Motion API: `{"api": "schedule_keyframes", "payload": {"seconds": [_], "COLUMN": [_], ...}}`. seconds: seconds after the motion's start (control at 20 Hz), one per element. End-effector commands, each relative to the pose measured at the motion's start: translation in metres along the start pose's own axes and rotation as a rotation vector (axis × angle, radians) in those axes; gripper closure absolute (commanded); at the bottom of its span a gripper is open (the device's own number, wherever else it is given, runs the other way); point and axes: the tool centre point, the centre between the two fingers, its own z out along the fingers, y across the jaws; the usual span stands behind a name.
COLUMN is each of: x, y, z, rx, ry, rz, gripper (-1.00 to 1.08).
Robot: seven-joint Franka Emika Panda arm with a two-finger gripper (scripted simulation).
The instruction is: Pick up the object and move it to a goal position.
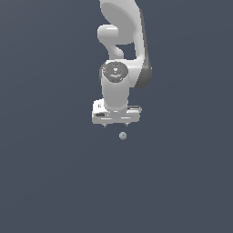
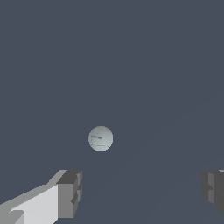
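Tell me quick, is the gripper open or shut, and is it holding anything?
Gripper: open, jaws spread wide, holding nothing. The ball lies free, apart from both fingers.

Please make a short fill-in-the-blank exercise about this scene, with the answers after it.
1. The tool has its fingers spread ____.
2. The tool holds ____.
3. The ball is pale grey-green and ____ in shape.
4. The ball is much ____ than the tool is wide.

Missing words: open; nothing; round; smaller
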Motion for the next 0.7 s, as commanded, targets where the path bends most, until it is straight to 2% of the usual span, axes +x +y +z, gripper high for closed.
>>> {"api": "schedule_keyframes", "payload": {"seconds": [0.0,0.3,0.65], "x": [0.0,0.001,0.001], "y": [0.0,-0.005,-0.019], "z": [0.0,0.01,0.039], "rx": [0.0,-0.002,-0.006], "ry": [0.0,0.008,0.033], "rz": [-0.001,-0.019,-0.074], "gripper": [-0.92,-0.92,-0.92]}}
